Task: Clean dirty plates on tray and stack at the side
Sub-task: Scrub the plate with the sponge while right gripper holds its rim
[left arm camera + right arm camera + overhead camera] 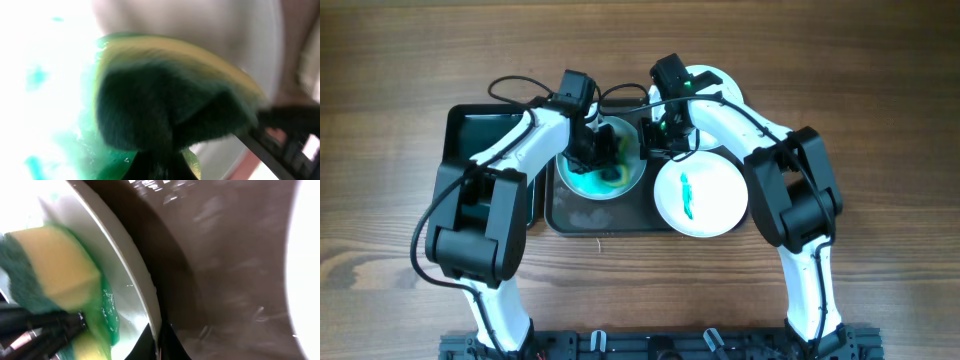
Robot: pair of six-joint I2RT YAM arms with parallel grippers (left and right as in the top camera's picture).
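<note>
A white plate smeared with teal lies at the left of the dark tray. My left gripper is shut on a green-yellow sponge and presses it onto this plate. My right gripper is shut on the plate's right rim, with one finger on each side of it. The sponge also shows in the right wrist view. A second plate with a teal streak lies at the tray's right. A third plate lies behind the right arm, partly hidden.
A narrow black tray stands to the left of the large tray, under the left arm. Wooden table surrounds both. The bare tray floor and the second plate's edge show in the right wrist view.
</note>
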